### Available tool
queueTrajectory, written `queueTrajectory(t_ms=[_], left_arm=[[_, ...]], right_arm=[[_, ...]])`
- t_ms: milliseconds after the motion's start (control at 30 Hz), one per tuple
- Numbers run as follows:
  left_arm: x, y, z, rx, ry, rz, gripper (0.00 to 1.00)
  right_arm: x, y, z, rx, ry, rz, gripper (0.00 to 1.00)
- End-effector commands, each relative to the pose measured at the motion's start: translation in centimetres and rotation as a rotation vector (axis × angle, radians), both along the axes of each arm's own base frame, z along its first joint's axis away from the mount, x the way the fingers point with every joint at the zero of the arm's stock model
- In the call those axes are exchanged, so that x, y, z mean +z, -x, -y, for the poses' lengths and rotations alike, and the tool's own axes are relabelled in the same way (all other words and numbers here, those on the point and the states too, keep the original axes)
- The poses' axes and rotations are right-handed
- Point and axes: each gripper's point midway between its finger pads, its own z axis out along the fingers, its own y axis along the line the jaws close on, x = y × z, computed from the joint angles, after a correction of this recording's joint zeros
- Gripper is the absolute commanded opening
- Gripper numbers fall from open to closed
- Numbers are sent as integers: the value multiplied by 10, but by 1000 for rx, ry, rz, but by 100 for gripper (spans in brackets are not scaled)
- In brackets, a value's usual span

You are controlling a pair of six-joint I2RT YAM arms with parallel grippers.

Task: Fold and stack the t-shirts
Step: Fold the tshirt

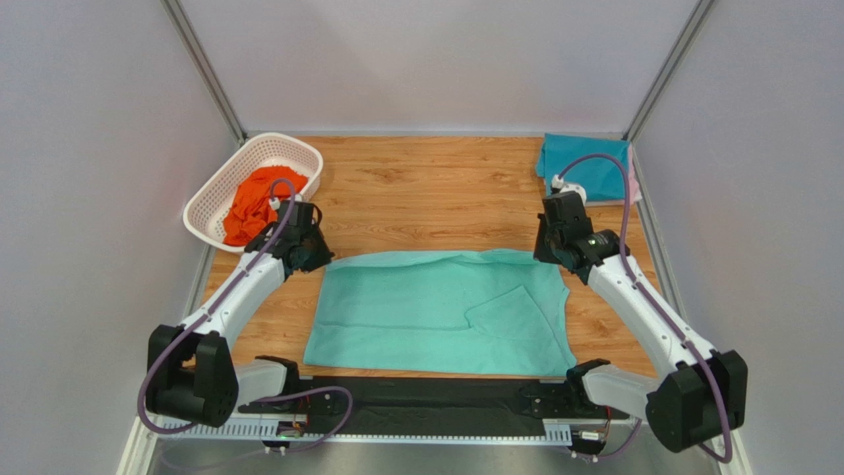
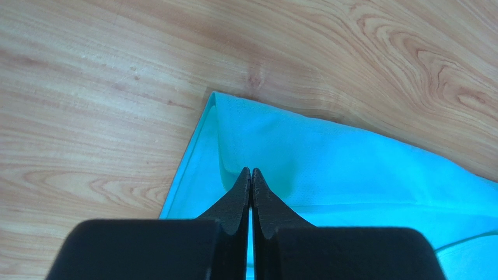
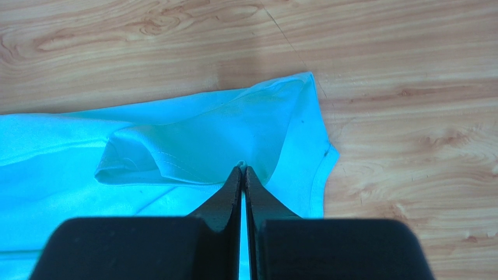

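Observation:
A mint-green t-shirt (image 1: pixel 441 312) lies spread on the wooden table, its near right part folded over. My left gripper (image 1: pixel 319 259) is at the shirt's far left corner, shut, and the cloth (image 2: pixel 350 163) rises in a small ridge to its tips (image 2: pixel 251 170). At the far right corner my right gripper (image 1: pixel 548 253) is shut on the cloth (image 3: pixel 204 128), with a bit of fabric poking out between its tips (image 3: pixel 242 168). A folded teal t-shirt (image 1: pixel 584 163) lies at the far right. An orange t-shirt (image 1: pixel 253 203) is crumpled in the basket.
The white perforated basket (image 1: pixel 287 148) stands at the far left, just behind my left wrist. Grey walls close in the table on both sides and at the back. Bare wood (image 1: pixel 436 198) lies between the basket and the teal shirt.

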Motion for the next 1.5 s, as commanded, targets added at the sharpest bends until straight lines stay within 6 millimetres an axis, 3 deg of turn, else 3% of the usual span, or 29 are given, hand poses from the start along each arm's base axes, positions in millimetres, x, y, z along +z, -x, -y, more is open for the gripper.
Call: queueTrajectory(t_ms=[0, 400, 833, 1000, 1133, 1200, 1233, 1300, 1333, 1367, 1400, 1433, 1467], left_arm=[[11, 0, -5, 31, -4, 58, 0], [4, 23, -11, 53, -8, 45, 0], [-27, 49, -12, 69, 13, -12, 0], [-37, 57, -14, 71, 9, -36, 0], [-42, 63, -15, 64, -1, -65, 0], [-42, 68, -22, 83, -32, -75, 13], [-41, 69, -25, 91, -45, -75, 15], [-37, 72, -31, 110, -68, -74, 28], [-34, 72, -32, 113, -71, -70, 41], [-30, 72, -32, 114, -71, -62, 71], [-23, 72, -32, 116, -64, -48, 85], [-19, 71, -31, 115, -57, -38, 99], [-15, 71, -28, 105, -40, -30, 100]], right_arm=[[-3, 31, 5, 9, -10, -51, 0], [-16, 88, 4, -10, -102, -133, 0], [-42, 131, -10, -44, -116, -295, 0], [-58, 152, -3, -117, -61, -392, 1], [-68, 162, 4, -154, -37, -425, 7], [-71, 167, 6, -165, -29, -444, 14], [-71, 169, 6, -169, -34, -447, 20], [-70, 171, 7, -166, -40, -440, 32], [-67, 170, 5, -162, -49, -433, 49], [-65, 171, 5, -152, -53, -431, 60], [-63, 170, 3, -145, -64, -422, 78], [-57, 167, 1, -133, -87, -397, 99], [-53, 164, -2, -124, -101, -376, 100]])
